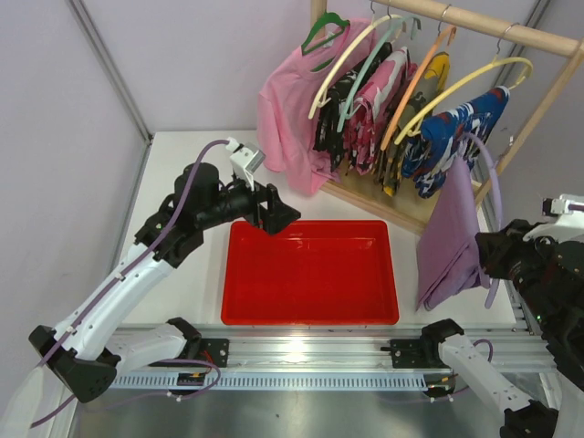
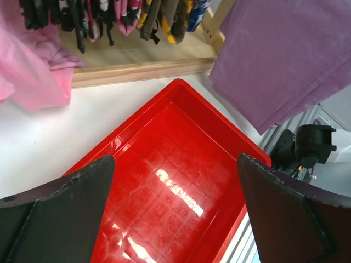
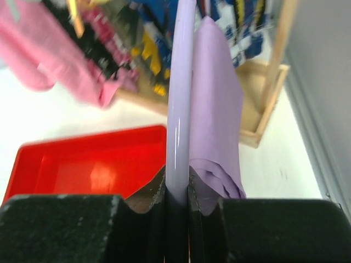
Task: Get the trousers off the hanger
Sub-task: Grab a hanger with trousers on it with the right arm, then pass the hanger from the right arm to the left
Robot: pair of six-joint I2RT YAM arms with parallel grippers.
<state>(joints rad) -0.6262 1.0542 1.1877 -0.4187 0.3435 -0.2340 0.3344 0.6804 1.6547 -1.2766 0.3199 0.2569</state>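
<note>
The pale lavender trousers (image 1: pixel 449 239) hang folded over a lavender hanger (image 1: pixel 491 196), off the rack and beside the red tray's right edge. My right gripper (image 1: pixel 488 255) is shut on the hanger's bar (image 3: pixel 180 98), and the trousers (image 3: pixel 216 98) drape just left of its fingers. They also show in the left wrist view (image 2: pixel 279 60). My left gripper (image 1: pixel 274 217) is open and empty above the tray's far left corner. A black garment (image 1: pixel 328 119) hangs on the rack; I can make out its speckles.
The red tray (image 1: pixel 310 319) lies empty in the middle of the table. The wooden rack (image 1: pixel 474 23) stands at the back right with several coloured hangers, a pink shirt (image 1: pixel 283 119) and a blue-red-white garment (image 1: pixel 456 137). Its wooden base (image 2: pixel 142 71) lies just beyond the tray.
</note>
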